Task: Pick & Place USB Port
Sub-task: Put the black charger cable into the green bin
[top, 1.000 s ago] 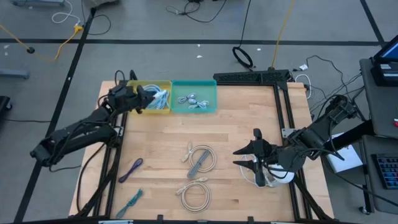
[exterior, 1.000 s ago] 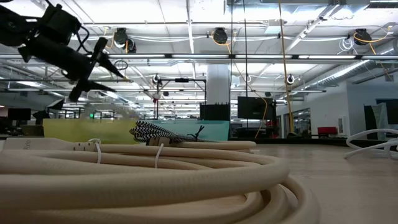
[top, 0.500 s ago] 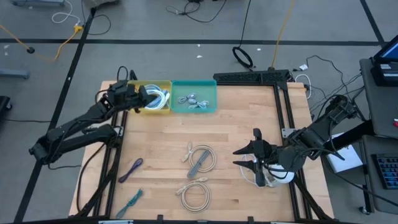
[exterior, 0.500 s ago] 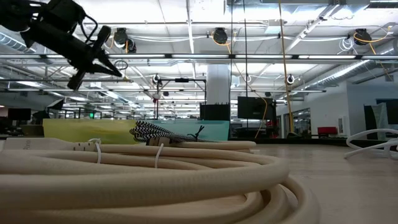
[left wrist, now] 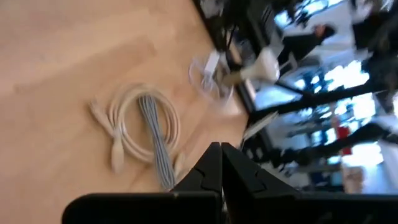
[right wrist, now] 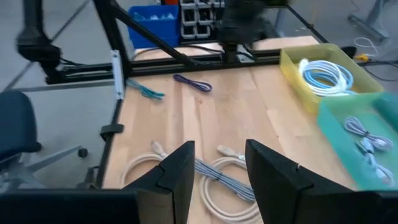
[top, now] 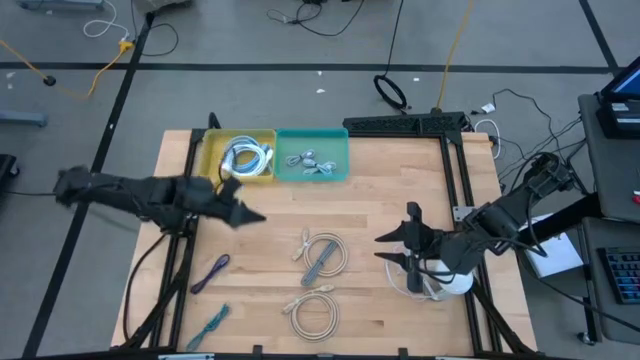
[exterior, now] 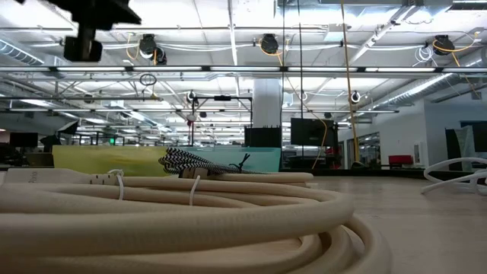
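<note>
The left gripper (top: 243,214) hangs over the surface (top: 380,210), fingers closed and empty; the right gripper (top: 395,247), fingers partly open, waits near a white cable (top: 432,283).

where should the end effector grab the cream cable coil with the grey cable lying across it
Judging from the high view, the cream coiled cable lies flat on the wooden table, so come straight down from above. Pinch across the bundled strands on the loop's side away from the grey striped cable, avoiding the loose plug ends. The left end effector, fingers together, hovers nearest.

Industrial lab — exposed ceiling pipes (exterior: 251,68), floor cables (top: 330,15).
</note>
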`<state>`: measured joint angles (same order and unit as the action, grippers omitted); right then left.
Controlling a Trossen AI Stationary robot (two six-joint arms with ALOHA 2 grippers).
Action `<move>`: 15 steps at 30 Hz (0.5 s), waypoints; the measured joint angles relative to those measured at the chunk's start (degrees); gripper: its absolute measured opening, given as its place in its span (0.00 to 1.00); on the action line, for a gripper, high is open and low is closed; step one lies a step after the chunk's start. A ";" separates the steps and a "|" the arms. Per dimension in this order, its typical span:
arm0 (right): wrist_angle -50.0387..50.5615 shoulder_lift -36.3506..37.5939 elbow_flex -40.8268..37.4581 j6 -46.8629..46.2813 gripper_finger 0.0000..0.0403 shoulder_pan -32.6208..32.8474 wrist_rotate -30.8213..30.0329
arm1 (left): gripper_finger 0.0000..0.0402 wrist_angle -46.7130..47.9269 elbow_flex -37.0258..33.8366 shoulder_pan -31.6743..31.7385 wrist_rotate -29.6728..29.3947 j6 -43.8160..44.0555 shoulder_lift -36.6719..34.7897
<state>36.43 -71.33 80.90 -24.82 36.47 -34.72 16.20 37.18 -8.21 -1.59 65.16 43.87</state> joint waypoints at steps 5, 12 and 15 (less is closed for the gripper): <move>1.62 0.00 0.00 0.02 0.33 -1.33 0.39 | 0.00 -6.22 3.09 -16.14 -8.74 1.79 10.81; 2.60 0.00 -1.44 0.00 0.33 -2.06 1.13 | 0.04 -42.71 2.93 -22.62 -7.90 3.04 33.17; 2.02 0.00 -2.76 -1.15 0.33 -2.06 1.99 | 0.03 -52.41 6.26 -20.50 -7.83 1.89 41.29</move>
<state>38.45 -71.33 78.15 -25.98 34.41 -32.73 -36.21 43.44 -28.71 -9.42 67.05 85.16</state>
